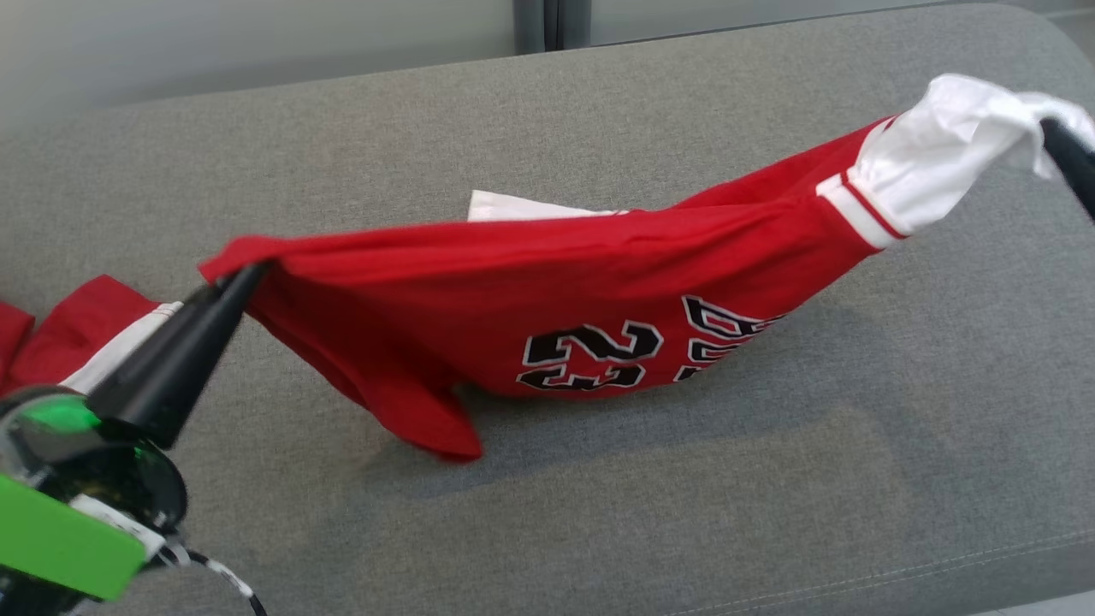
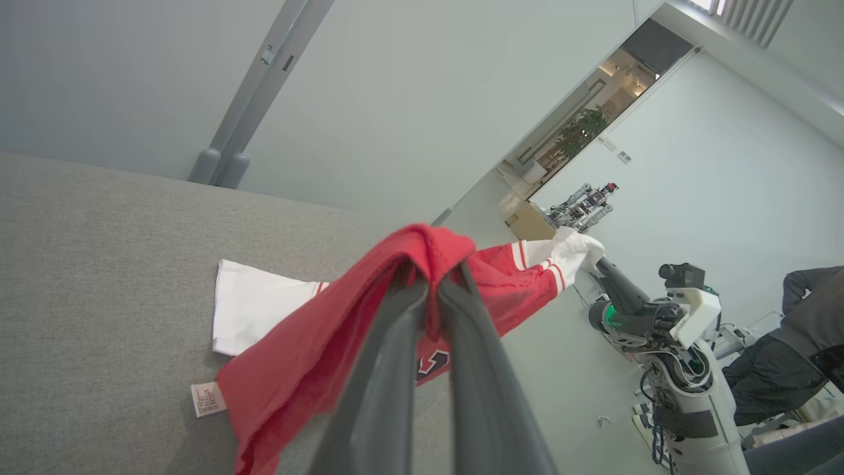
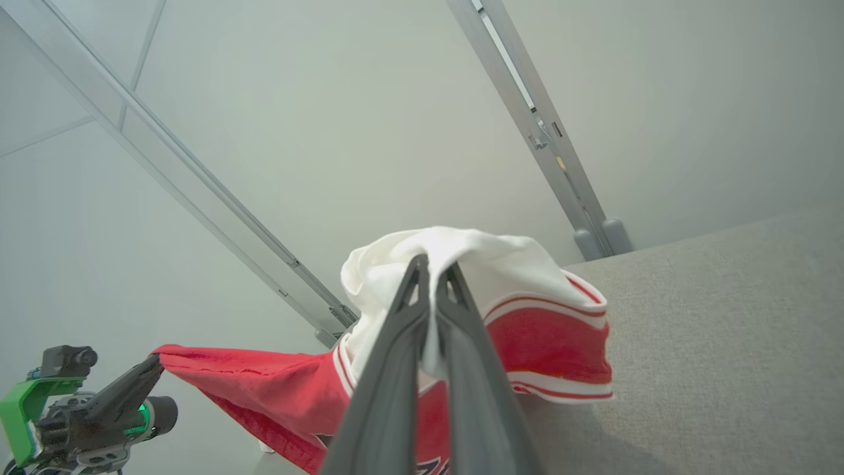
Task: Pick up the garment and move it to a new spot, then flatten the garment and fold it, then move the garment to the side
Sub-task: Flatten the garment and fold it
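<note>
Reading "23" [image 1: 590, 355] in black numerals edged white on red basketball jersey [image 1: 530, 291], turned sideways in head view; more black lettering [image 1: 727, 329] just beside it, partly tucked under, not legible. Small white care tag [image 2: 208, 399] at one red edge, print too fine to read

Grey woven upholstered cushion [image 1: 770, 479] underneath, stitched seam [image 1: 898, 571] along near edge. Pale wall [image 1: 257, 43] behind, split by grey vertical post [image 1: 552, 24]. Open doorway [image 2: 593, 112] in left wrist view, potted plant [image 2: 583, 125] beyond it, another robot [image 2: 583, 203] far off; person in dark clothes [image 2: 791, 349] at right edge of that view

Red body, white sleeve [image 1: 932, 154] banded with red and white stripes. Strung taut between both grippers over middle of cushion, top edge lifted clear, lower part sagging down to touch fabric around the numerals. White panel [image 1: 513, 207] lying flat on cushion just behind. More red-and-white cloth [image 1: 85, 329] at far left; cannot tell whether part of same garment

Left gripper [image 1: 244, 282] clamped tight on bunched red corner, cloth pinched between tips. Right gripper [image 1: 1056, 137] clenched on end of white sleeve, cloth folded over its tips
</note>
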Motion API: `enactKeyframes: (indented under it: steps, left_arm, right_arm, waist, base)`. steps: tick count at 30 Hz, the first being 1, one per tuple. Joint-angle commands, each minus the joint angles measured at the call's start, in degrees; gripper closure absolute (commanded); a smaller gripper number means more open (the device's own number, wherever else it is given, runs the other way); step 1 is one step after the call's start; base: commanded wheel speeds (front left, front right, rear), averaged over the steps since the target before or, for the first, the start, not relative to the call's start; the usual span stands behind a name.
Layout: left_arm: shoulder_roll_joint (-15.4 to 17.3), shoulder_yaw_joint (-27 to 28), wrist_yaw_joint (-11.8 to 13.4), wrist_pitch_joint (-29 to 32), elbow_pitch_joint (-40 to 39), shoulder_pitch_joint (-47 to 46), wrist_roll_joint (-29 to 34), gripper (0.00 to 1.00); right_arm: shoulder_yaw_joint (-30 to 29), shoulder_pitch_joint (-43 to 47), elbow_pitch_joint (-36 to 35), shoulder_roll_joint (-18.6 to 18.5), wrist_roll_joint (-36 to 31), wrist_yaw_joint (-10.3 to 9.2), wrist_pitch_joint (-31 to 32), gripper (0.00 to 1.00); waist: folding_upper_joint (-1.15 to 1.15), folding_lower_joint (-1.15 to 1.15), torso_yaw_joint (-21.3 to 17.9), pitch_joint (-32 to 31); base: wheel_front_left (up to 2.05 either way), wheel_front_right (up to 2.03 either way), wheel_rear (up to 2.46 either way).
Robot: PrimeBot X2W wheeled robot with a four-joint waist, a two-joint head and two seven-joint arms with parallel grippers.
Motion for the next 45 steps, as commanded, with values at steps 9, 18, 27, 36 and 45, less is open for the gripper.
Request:
enactKeyframes:
  steps: [9, 18, 27, 36, 45]
  left_arm:
    - [5.51, 5.03, 8.69, 3.43, 7.77, -23.65, -1.3, 1.0]
    - [7.55, -5.54, 4.65, -3.16, 39.26, -52.65, 13.86, 1.0]
    - [3.02, -8.56, -4.25, -29.68, 63.53, -78.92, 27.35, 1.0]
    - [0.79, -11.74, -12.65, -47.53, 73.17, -80.73, 27.97, 1.0]
    - [5.51, -19.71, -12.65, -47.96, 67.15, -57.88, 19.54, 1.0]
  right_arm:
    - [0.62, -12.6, 2.41, -4.25, 3.74, 0.03, 8.63, 1.0]
    - [10.79, -49.48, 27.94, 14.51, -18.91, 0.03, -3.0, 1.0]
    - [7.44, -82.53, 53.92, 27.54, -44.21, 0.01, -31.18, 1.0]
    - [17.41, -84.09, 58.53, 27.68, -37.03, 0.02, -37.5, 1.0]
    - [25.45, -58.05, 52.14, 21.5, -28.9, 0.03, -37.59, 1.0]
  waist:
    - [0.0, 0.0, 0.7, 8.13]
    - [0.0, 0.0, 0.87, 20.01]
    - [0.0, 0.0, 2.69, 28.19]
    - [0.0, 0.0, 3.57, 33.14]
    - [0.0, 0.0, 2.73, 31.0]
  base:
    - [0.0, 0.0, 0.0]
    - [0.0, 0.0, 0.0]
    - [0.0, 0.0, 0.0]
    - [0.0, 0.0, 0.0]
    - [0.0, 0.0, 0.0]
